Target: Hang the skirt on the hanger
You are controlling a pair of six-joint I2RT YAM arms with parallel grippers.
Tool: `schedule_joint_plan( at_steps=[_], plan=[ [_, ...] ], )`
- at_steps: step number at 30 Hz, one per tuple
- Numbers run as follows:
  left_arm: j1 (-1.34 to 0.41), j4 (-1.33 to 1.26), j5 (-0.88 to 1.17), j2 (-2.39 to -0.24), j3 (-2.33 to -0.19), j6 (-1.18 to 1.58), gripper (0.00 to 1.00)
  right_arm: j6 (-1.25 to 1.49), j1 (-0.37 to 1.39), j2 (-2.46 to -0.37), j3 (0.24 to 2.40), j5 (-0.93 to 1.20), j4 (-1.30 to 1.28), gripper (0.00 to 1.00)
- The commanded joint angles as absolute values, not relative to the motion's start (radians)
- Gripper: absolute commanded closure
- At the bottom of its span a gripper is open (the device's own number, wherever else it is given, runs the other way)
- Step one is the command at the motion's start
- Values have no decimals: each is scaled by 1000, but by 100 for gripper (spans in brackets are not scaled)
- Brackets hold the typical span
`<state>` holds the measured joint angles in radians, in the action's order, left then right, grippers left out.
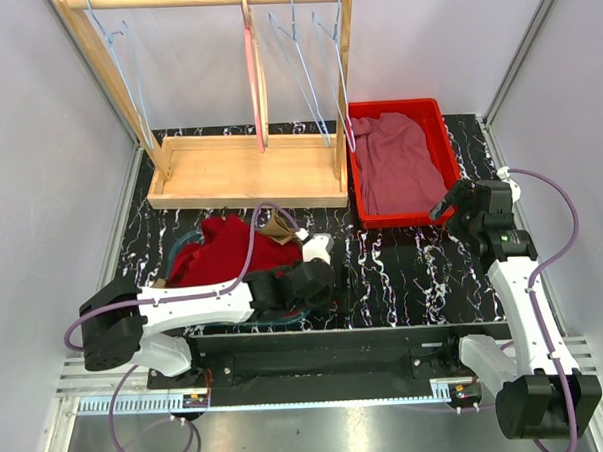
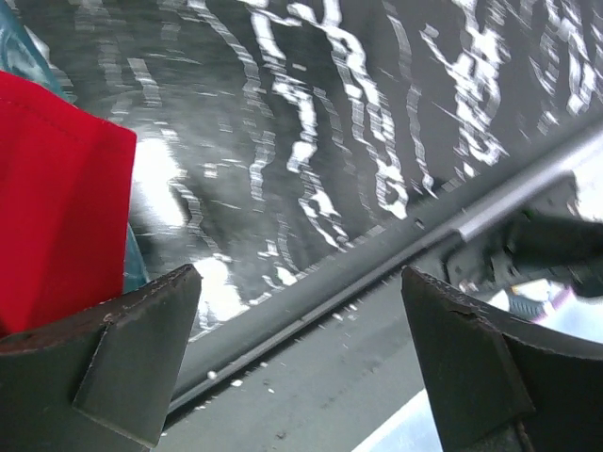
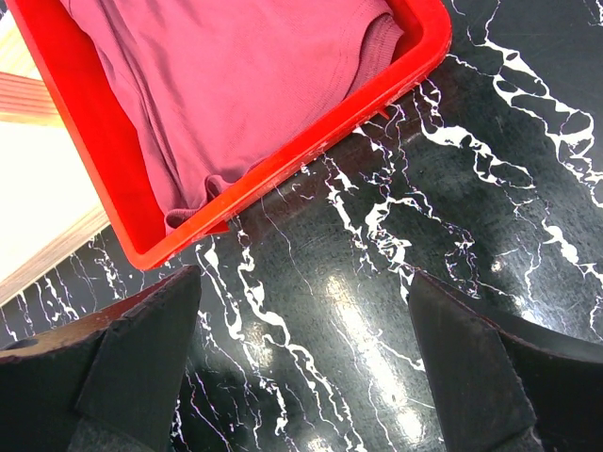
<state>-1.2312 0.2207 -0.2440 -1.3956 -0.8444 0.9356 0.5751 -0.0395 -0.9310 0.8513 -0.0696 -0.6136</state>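
- Left gripper (image 2: 300, 320), jaws spread wide and holding nothing, hovers in front of the rack (image 1: 244, 173), at the table's near edge.
- Right gripper (image 3: 303, 320) is equally spread and bare, off to the rack's right and forward, by the near corner of the bin (image 1: 358, 183).
- Skirt (image 1: 222, 247), red, lies crumpled just in front of the rack's base, left of centre, with a teal basket (image 1: 184, 241) partly under it.
- Risk: closing at the skirt's edge could pinch cloth and basket rim together, so both drag instead of the hem opening.
- Risk: the left fingers sit low by the table edge and might catch it on a sweep.
- Risk: the right gripper is nearest the maroon garment (image 1: 394, 162) in the bin, right of the rack, and could take the wrong cloth.
- Count: one skirt, one maroon garment, one bin, one basket, one rack, two grippers.
- Hangers: on the rack at least three blue (image 1: 305, 76) and one pink (image 1: 251, 78).
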Motion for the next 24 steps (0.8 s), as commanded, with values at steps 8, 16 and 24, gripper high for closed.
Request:
schedule_joint_plan(
  at_steps=[8, 16, 24],
  plan=[
    [-1052, 482, -414, -1396, -693, 979, 3, 572, -41, -919, 839, -109, -577, 2],
    [-872, 514, -442, -1272, -611, 922, 2, 577, -41, -933, 836, -101, -572, 2],
    [-838, 505, -402, -1135, -690, 750, 2, 580, -41, -939, 836, -101, -569, 2]
  ],
)
